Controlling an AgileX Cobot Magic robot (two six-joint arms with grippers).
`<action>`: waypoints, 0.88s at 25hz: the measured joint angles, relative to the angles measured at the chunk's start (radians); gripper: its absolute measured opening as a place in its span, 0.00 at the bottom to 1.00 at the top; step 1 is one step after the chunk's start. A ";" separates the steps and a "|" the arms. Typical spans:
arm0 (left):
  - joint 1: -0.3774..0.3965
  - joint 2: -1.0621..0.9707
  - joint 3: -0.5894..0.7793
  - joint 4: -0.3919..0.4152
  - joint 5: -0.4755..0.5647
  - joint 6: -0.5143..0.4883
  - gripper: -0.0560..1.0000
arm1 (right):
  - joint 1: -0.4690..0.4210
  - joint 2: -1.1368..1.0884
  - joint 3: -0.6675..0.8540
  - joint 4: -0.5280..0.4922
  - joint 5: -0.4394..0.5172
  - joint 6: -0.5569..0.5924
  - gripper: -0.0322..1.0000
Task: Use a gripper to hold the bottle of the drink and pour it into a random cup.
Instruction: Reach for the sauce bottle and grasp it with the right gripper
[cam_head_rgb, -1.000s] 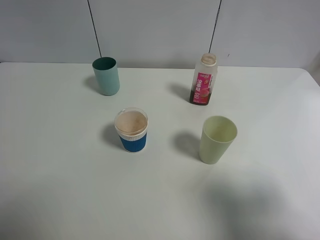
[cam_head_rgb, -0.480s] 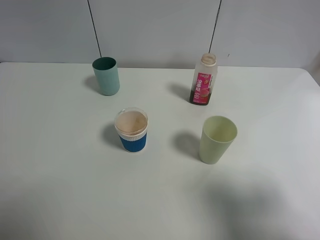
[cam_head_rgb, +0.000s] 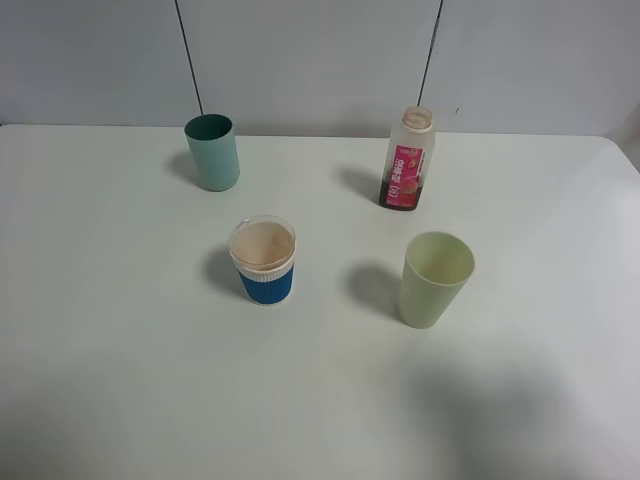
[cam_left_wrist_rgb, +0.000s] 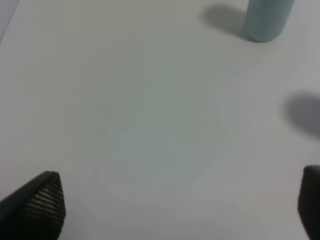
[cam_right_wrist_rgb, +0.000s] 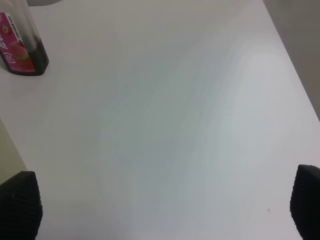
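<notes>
Three cups and one bottle stand on my white table (cam_head_rgb: 120, 350), all apart from one another. From the left, a teal tumbler (cam_head_rgb: 213, 152) stands at the back. Next comes the cup (cam_head_rgb: 264, 262) with the blue sleeve, nearer the front, tan-brown almost to its rim. The single bottle (cam_head_rgb: 408, 160) is upright at the back, capless, with dark drink (cam_right_wrist_rgb: 39, 57) low inside it. A pale green cup (cam_head_rgb: 434, 279) stands in front of the bottle. Of my two grippers, the left gripper (cam_left_wrist_rgb: 177, 205) hangs over bare table with jaws spread wide, the tumbler ahead of it. The right gripper (cam_right_wrist_rgb: 162, 207) is just as wide, gripping nothing, the bottle well ahead.
</notes>
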 joint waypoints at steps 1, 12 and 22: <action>0.000 0.000 0.000 0.000 0.000 0.000 0.93 | 0.000 0.000 0.000 0.000 0.000 0.000 0.99; 0.000 0.000 0.000 0.000 0.000 0.000 0.93 | 0.000 0.000 0.000 0.000 0.000 -0.005 0.99; 0.000 0.000 0.000 0.000 0.000 0.000 0.93 | 0.000 0.018 0.000 0.000 0.000 -0.005 0.99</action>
